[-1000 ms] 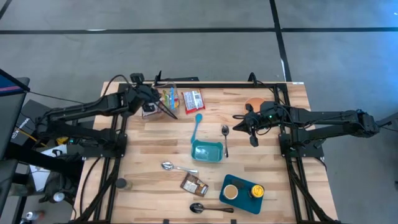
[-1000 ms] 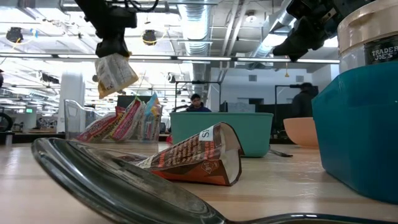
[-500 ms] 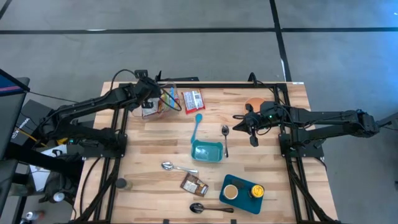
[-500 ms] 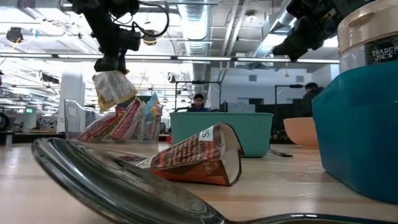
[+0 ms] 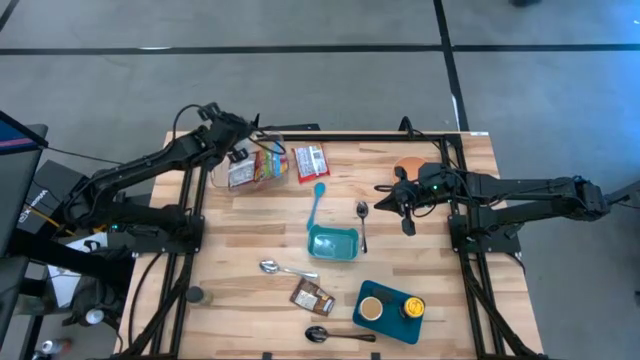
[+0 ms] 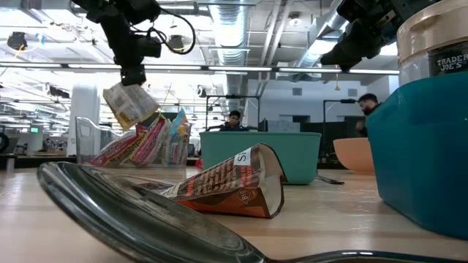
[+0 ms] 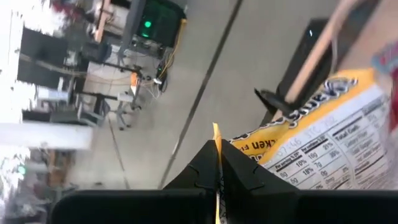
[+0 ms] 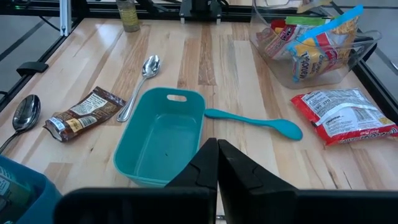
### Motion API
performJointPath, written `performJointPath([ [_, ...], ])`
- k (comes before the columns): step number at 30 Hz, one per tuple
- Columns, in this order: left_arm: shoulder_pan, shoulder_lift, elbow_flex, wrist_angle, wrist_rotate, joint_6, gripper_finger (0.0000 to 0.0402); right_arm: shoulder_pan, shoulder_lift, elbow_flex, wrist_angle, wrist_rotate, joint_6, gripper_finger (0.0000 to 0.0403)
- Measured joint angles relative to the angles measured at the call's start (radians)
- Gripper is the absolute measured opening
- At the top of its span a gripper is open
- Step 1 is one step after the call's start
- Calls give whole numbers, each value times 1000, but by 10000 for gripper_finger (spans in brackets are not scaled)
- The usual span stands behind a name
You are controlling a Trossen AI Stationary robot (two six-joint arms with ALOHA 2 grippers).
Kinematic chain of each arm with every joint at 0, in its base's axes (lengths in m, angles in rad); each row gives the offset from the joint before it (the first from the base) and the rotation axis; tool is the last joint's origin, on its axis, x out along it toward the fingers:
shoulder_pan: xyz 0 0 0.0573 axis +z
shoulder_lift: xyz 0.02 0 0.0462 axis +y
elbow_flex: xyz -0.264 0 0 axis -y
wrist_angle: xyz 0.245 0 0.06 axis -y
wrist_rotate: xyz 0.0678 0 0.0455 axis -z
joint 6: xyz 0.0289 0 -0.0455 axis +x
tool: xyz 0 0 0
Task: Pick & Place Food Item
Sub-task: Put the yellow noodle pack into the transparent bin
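Our left pincer (image 6: 134, 75) pinches a snack packet (image 6: 130, 104) by its top edge, hanging high at the upper left of the low view above the clear bin (image 6: 131, 140) of packets; we should lower it into the bin and let go. The right pincer (image 5: 408, 226) hovers pressed together right of centre; the jar (image 6: 433, 40) reads "TRADER JOE'S".

Grey concrete floor (image 5: 300, 80) with dark seams, exposed ceiling ducts (image 6: 241, 29), seated person (image 6: 232, 120) beyond table
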Motion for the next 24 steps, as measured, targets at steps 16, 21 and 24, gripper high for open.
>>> performJointPath([
  [16,3,90,0,150,-70,-282,0,0,0,0,2,0,0,0],
  [21,1,150,0,167,-102,-261,0,0,0,0,-4,0,0,0],
  [24,1,167,0,169,-103,-261,0,0,0,0,-3,0,0,0],
])
